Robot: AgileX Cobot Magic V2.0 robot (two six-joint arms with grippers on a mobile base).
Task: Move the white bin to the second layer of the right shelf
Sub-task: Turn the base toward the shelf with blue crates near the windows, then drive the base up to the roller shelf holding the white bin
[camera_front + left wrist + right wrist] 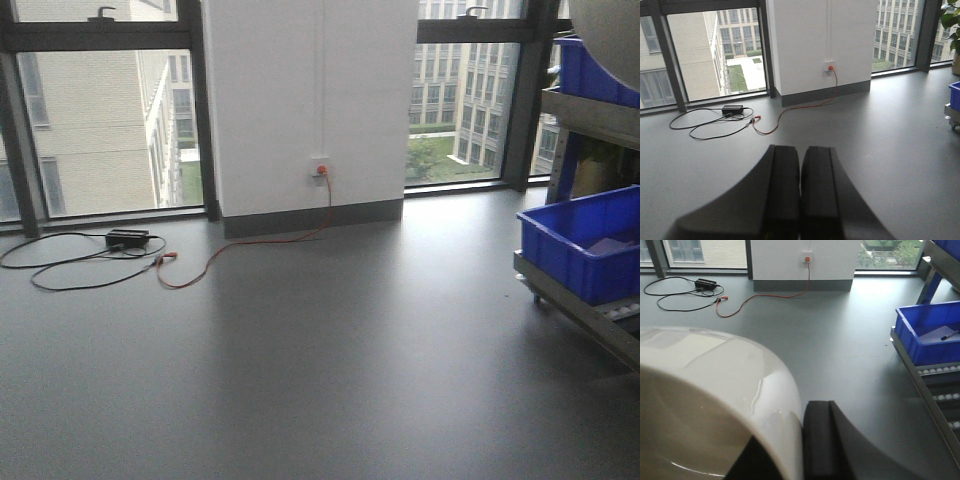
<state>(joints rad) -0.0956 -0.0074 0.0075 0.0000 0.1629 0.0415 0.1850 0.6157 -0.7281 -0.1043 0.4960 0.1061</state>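
**A:** Left gripper [800, 167] is hanging over the floor, its black fingers pressing together on nothing. Right gripper [799, 430] is pinching the wall of the white bin [715, 370].

**B:** What is lying around?

**A:** At the left, a black adapter [127, 238] with a looping black cable [60, 272]. Next, an orange cable [250, 245] is running up to the wall socket [320, 170]. At far right, a blue crate [927, 335] is sitting on the steel rack's [580, 318] roller rails.

**B:** And the room?

**A:** Grey floor [320, 380], tall windows [100, 130]. The bin is being held off the floor, left of the rack, looking glossy, off-white and rounded.
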